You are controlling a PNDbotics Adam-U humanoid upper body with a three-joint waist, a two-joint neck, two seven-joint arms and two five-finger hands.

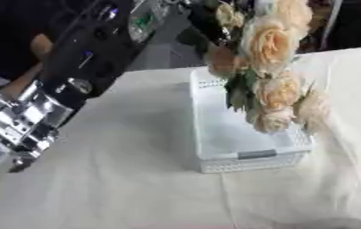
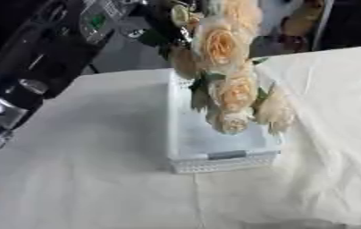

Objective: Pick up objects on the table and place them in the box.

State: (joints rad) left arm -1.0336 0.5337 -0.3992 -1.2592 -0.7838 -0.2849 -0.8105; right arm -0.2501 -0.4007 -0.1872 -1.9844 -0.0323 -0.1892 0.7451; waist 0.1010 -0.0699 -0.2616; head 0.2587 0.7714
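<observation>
A white box with perforated walls stands on the table, which is covered with a pale cream cloth. The box lies lengthwise, running away from the camera, and a small grey tab sits on its near rim. A bunch of peach-coloured roses with dark green leaves hangs over the box from the top of the view; its lowest blooms overlap the box's right side and far half. The flowers are held above the box, and what holds their stems is hidden at the upper edge.

The left arm comes in from the left edge, silver and metallic below a black forearm. Its hand is high over the box; whether it holds the stems of the roses, and whether its fingers are straight or curled, cannot be told.

The right hand shows in neither view.
</observation>
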